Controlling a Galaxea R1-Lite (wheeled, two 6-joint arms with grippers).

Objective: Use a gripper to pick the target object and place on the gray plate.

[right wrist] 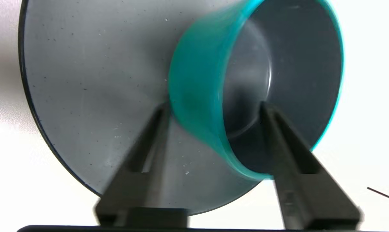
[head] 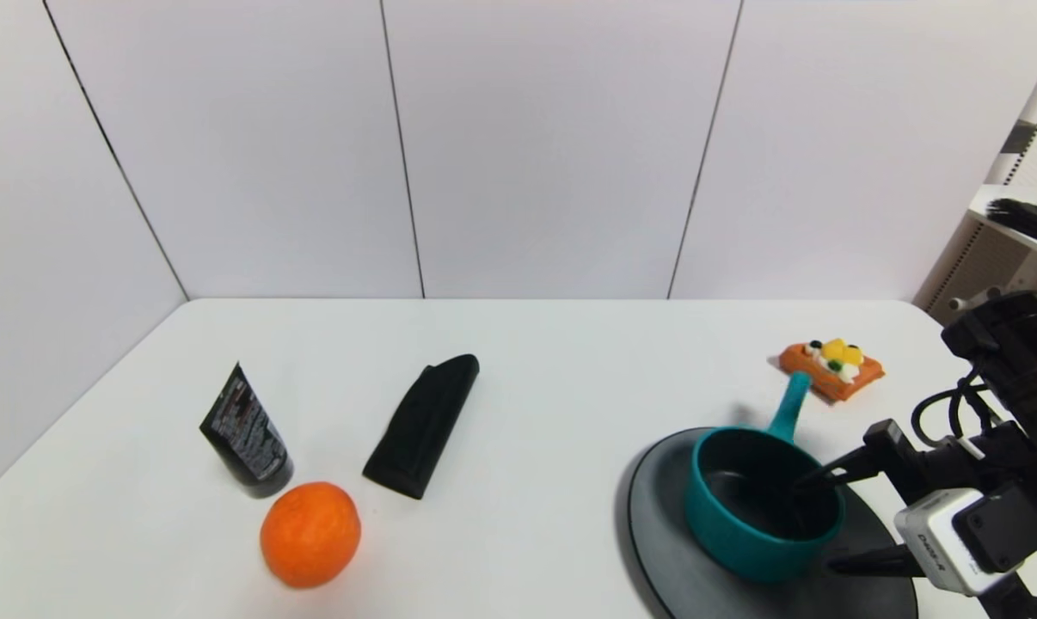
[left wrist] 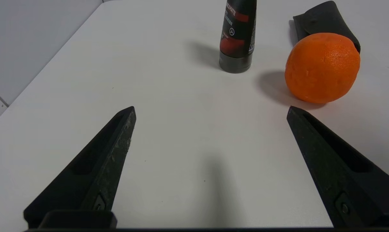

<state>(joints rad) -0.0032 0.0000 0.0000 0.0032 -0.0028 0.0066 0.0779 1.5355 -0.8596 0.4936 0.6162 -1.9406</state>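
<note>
The teal saucepan (head: 763, 507) sits on the gray plate (head: 656, 516) at the front right of the table, its handle (head: 789, 404) pointing away from me. My right gripper (head: 815, 524) is open and straddles the pan's near wall: one finger is inside the dark bowl, the other outside over the plate. In the right wrist view the gripper (right wrist: 214, 106) has the teal wall (right wrist: 197, 80) between its spread fingers, with a gap on each side, above the speckled plate (right wrist: 84, 80). My left gripper (left wrist: 210, 109) is open and empty over bare table; it is out of the head view.
An orange (head: 310, 533) (left wrist: 322, 67), a black tube (head: 248, 434) (left wrist: 238, 32) and a black case (head: 422, 425) (left wrist: 323, 16) stand at the left. An orange waffle toy (head: 831, 368) lies behind the plate. A shelf (head: 1021, 219) is at the far right.
</note>
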